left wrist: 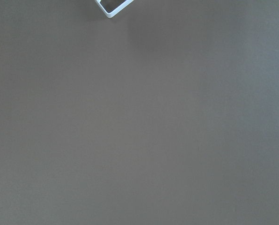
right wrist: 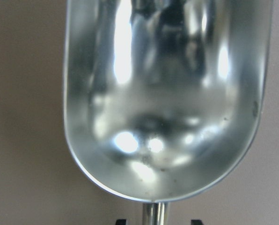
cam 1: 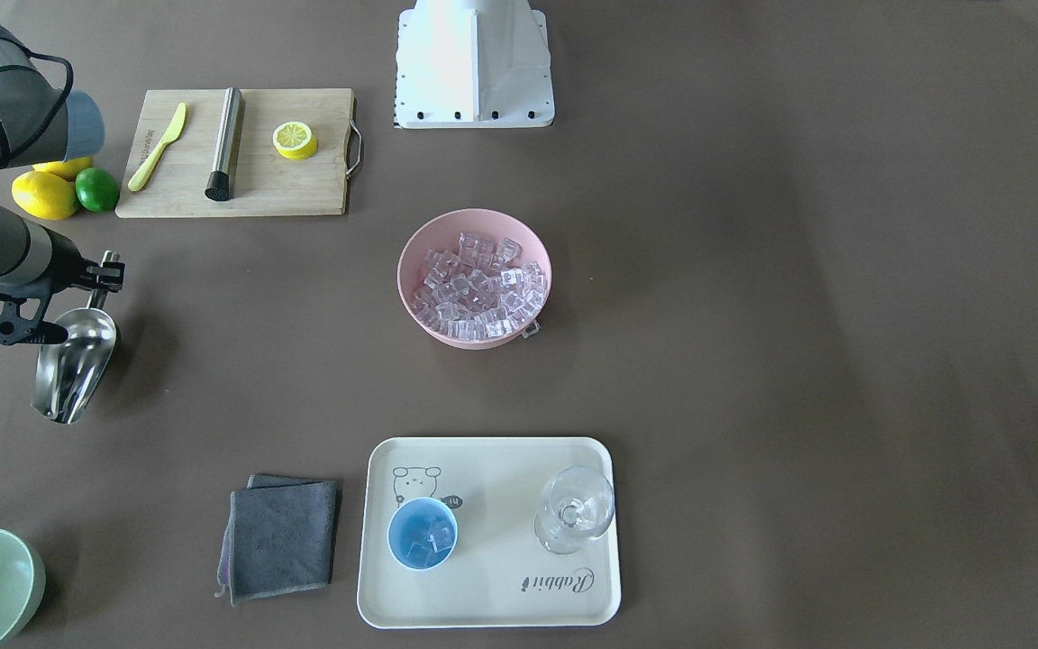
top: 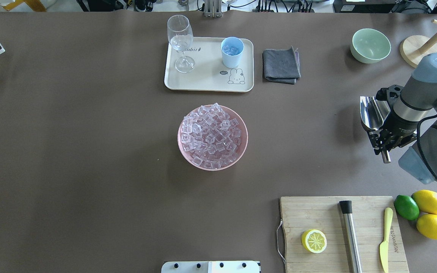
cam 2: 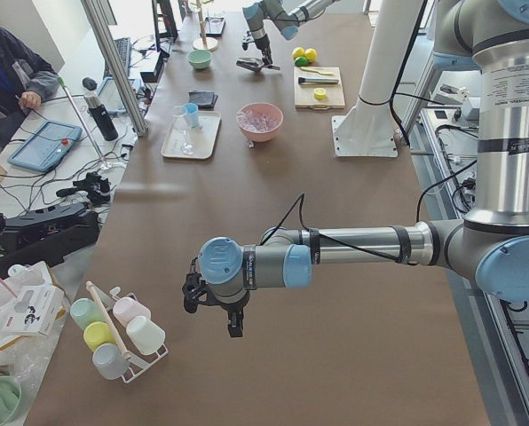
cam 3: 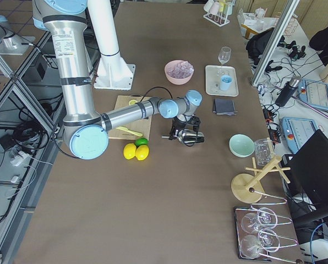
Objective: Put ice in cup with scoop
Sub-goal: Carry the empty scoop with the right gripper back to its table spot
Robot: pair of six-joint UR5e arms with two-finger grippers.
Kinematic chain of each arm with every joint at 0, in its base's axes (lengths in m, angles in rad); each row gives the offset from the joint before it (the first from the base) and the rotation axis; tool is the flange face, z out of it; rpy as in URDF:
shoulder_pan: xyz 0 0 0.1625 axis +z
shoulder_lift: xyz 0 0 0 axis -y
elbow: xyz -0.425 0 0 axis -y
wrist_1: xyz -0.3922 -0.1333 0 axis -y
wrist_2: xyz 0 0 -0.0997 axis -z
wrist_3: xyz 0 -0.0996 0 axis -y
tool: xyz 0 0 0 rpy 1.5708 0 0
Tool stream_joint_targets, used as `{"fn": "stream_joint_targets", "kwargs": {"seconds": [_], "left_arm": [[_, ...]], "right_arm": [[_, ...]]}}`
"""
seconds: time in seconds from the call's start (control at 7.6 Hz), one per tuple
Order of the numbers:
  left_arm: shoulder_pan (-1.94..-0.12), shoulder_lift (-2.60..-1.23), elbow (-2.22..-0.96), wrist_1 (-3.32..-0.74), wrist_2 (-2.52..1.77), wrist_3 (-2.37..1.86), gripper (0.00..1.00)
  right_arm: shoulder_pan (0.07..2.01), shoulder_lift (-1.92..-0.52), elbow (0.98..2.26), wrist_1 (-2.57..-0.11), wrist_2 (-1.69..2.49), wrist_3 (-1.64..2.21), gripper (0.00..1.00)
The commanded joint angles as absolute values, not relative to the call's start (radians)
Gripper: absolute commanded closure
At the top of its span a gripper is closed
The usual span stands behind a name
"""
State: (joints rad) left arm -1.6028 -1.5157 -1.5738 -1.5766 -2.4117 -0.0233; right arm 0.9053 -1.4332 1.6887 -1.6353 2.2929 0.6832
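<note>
**Scoop at the right gripper; ice in bowl and cup**

The right gripper points down over the straight handle of the scoop, low over the table. In the right wrist view a dark fingertip shows on each side of the handle at the bottom edge. A sliver of table is visible between each tip and the handle. The jaws do not pinch the handle.

The scoop's trough faces up and is empty. Its mouth points away from the robot, and the handle end sticks out behind the gripper, toward the robot.

The cup stands well apart from the gripper, to its left and farther ahead, on a cream tray. It holds a few cubes of ice. A stemmed glass stands beyond the cup on the same tray.

Most of the ice is heaped in a pink bowl, straight to the gripper's left and well apart from it. A green bowl sits ahead of the scoop's mouth. Two lemons and a lime lie behind the gripper.

The left gripper shows only in the left side view, over the table far from the scoop. Its opening cannot be told.
</note>
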Motion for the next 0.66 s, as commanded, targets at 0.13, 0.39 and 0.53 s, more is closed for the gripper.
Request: {"fn": "stream_joint_targets", "kwargs": {"seconds": [0.13, 0.39, 0.53], "left_arm": [[-1.605, -1.513, -1.585, -1.588, -2.410, -0.028, 0.02], [-1.606, -1.513, -1.585, -1.589, -2.411, -0.029, 0.02], [-1.606, -1.513, -1.585, -1.589, -2.411, -0.029, 0.02]], "right_arm": [[0.961, -1.427, 1.715, -1.635, 2.304, 0.683, 0.00], [1.099, -1.430, 1.771, -1.635, 2.319, 0.683, 0.00], [1.165, -1.431, 1.798, -1.635, 2.321, 0.680, 0.00]]}}
